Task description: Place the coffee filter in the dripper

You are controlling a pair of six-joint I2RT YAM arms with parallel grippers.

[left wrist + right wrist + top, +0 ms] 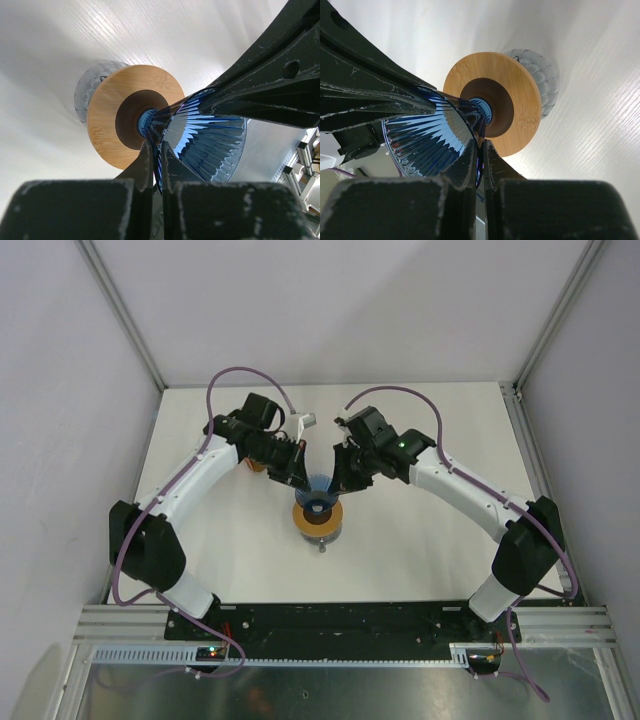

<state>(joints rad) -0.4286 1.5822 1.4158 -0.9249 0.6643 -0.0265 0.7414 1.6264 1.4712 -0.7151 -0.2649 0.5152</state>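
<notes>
Dripper (210,140) pinched by left gripper (157,152), right gripper (480,150)

The blue ribbed funnel-shaped dripper cone (210,145) is seen as glossy and translucent. At its narrow end a flat round wooden collar (107,125) is shown matt and fine-grained, and beyond it a greyish clear ribbed base (90,87) shines. The white table (45,55) under the cone is finely lined. The black fingers (142,172) of the left gripper (156,150) are matt and scuffed.
</notes>
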